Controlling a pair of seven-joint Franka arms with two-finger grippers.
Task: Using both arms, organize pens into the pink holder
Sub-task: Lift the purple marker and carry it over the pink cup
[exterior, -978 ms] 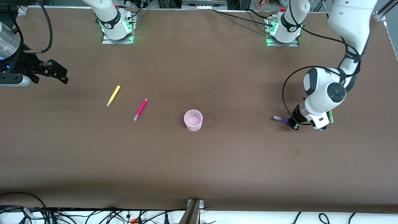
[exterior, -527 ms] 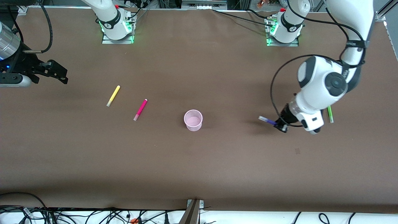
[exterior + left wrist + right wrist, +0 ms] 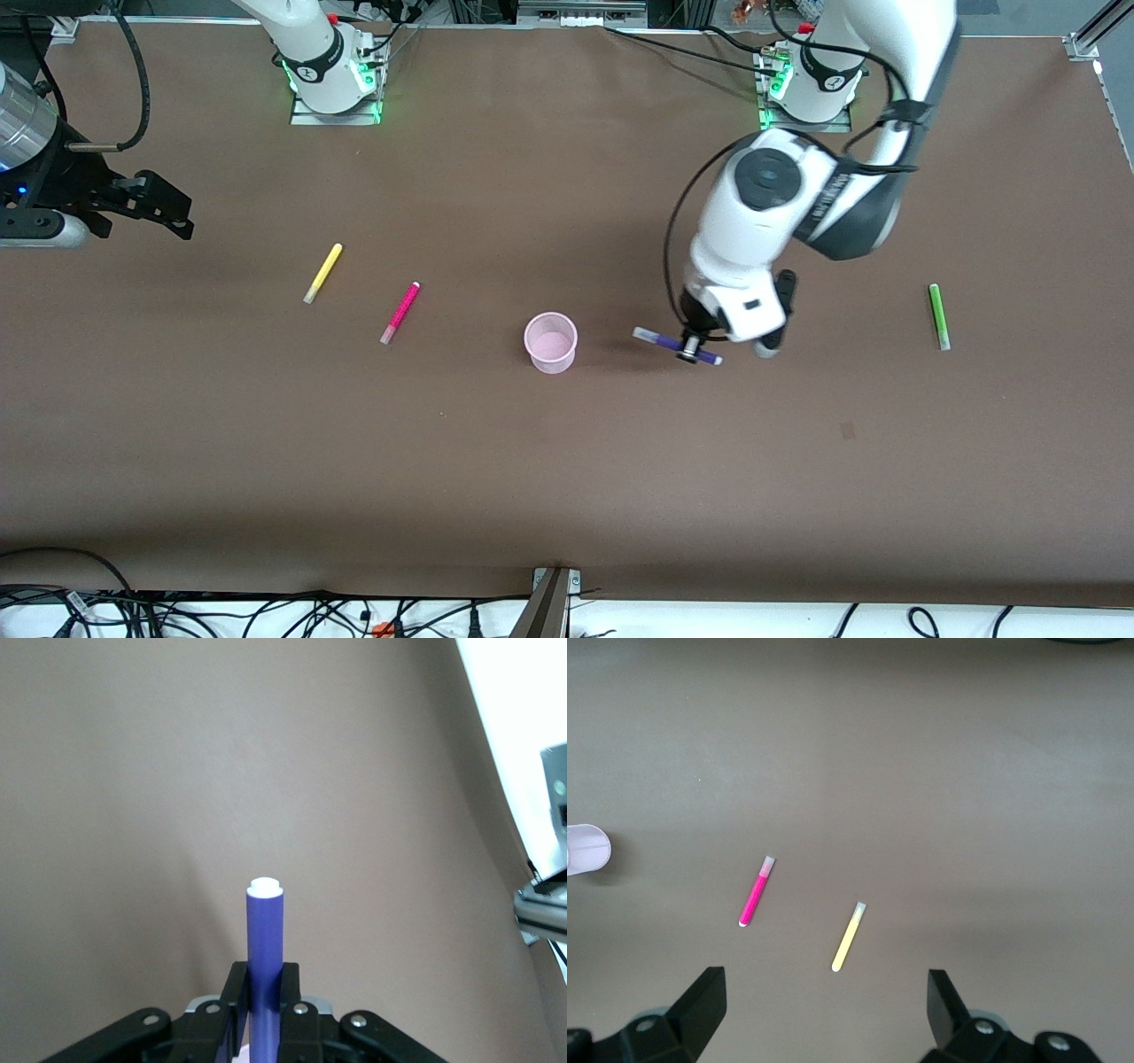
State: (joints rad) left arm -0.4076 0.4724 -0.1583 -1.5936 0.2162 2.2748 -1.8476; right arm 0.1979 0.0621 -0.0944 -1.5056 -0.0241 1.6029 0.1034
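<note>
Our left tool [image 3: 689,352] clamps the purple pen [image 3: 675,344] crosswise over the tabletop [image 3: 567,461], the pink holder [image 3: 550,342] just toward the right arm's end; our right tool [image 3: 133,208] waits wide.

The left gripper [image 3: 690,353] is mostly hidden under its own white arm in the front view. Only its tip shows, pinching the purple pen [image 3: 678,345].

In the left wrist view, the purple pen [image 3: 264,948] is cut off at the picture's edge, so its other end cannot be seen.

In the right wrist view, the pink holder [image 3: 586,850] is cut by the edge. Only part of it shows.

The right gripper [image 3: 164,213] shows, but most of its arm runs off the edge of the front view.
</note>
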